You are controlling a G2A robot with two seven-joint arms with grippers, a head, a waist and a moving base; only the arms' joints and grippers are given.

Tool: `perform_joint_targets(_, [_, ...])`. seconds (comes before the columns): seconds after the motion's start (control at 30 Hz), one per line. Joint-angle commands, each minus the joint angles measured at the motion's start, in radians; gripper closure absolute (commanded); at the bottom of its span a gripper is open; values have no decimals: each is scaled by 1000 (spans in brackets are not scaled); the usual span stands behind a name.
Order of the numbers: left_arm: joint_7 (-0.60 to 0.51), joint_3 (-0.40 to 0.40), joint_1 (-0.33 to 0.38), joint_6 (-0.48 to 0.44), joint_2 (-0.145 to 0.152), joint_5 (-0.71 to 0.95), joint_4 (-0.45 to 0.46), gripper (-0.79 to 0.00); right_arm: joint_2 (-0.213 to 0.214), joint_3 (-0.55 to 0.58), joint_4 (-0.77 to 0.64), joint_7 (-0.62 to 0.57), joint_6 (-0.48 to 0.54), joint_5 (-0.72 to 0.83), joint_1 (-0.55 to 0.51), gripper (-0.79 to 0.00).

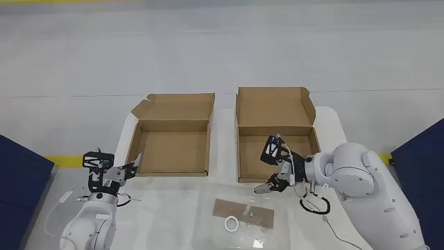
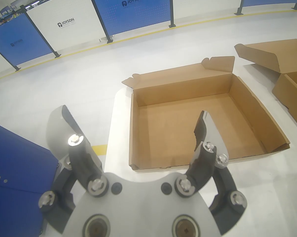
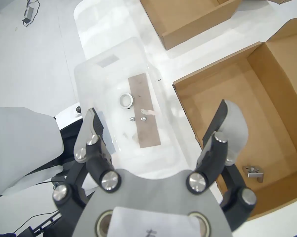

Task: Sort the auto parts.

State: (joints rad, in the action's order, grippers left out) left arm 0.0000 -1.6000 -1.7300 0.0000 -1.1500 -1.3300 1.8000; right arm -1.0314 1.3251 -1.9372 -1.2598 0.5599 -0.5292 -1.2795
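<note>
Parts: you've got a white ring [image 3: 126, 100] and two small nuts [image 3: 132, 119] in the clear bin [image 3: 94, 75] on the surface [image 1: 222, 180]. One metal bracket [image 3: 253, 172] lies in the right box [image 3: 274, 80]. Right gripper [image 3: 157, 107] hangs over the bin's edge beside that box — fingers apart, nothing held. Left gripper [image 2: 133, 110] sits just before the left box [image 2: 237, 94] — fingers apart too.

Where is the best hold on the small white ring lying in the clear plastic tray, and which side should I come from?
Come straight down from above. The small white ring lies flat, opening up, in the clear plastic tray, whose walls block a side approach. Probably pinch its rim, one finger inside the hole, one outside.
</note>
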Motion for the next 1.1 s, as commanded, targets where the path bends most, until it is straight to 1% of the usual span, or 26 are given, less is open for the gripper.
perform_joint_targets(0.0, [0,0,0,0,0,0,0,-785,0,0,0,0,0,0,0,-785])
perform_joint_targets(0.13, [0,0,0,0,0,0,0,-785,0,-10,-6,5,6,5,-4,-785])
perform_joint_targets(0.27, [0,0,0,0,0,0,0,-785,19,-116,-56,-35,-34,-76,33,-785])
perform_joint_targets(0.33, [0,0,0,0,0,0,0,-785,32,-174,-65,-70,-70,-51,61,-785])
perform_joint_targets(0.43, [0,0,0,0,0,0,0,-785,57,-267,-73,-121,-120,-38,130,-785])
perform_joint_targets(0.57, [0,0,0,0,0,0,0,-785,87,-383,-47,-173,-172,67,218,-785])
perform_joint_targets(0.83, [0,0,0,0,0,0,0,-785,87,-386,-48,-170,-170,67,216,-785])
perform_joint_targets(0.9, [0,0,0,0,0,0,0,-785,87,-414,-49,-169,-169,52,213,-785])
perform_joint_targets(1.07, [0,0,0,0,0,0,0,-785,92,-511,-40,-235,-235,50,280,-785])
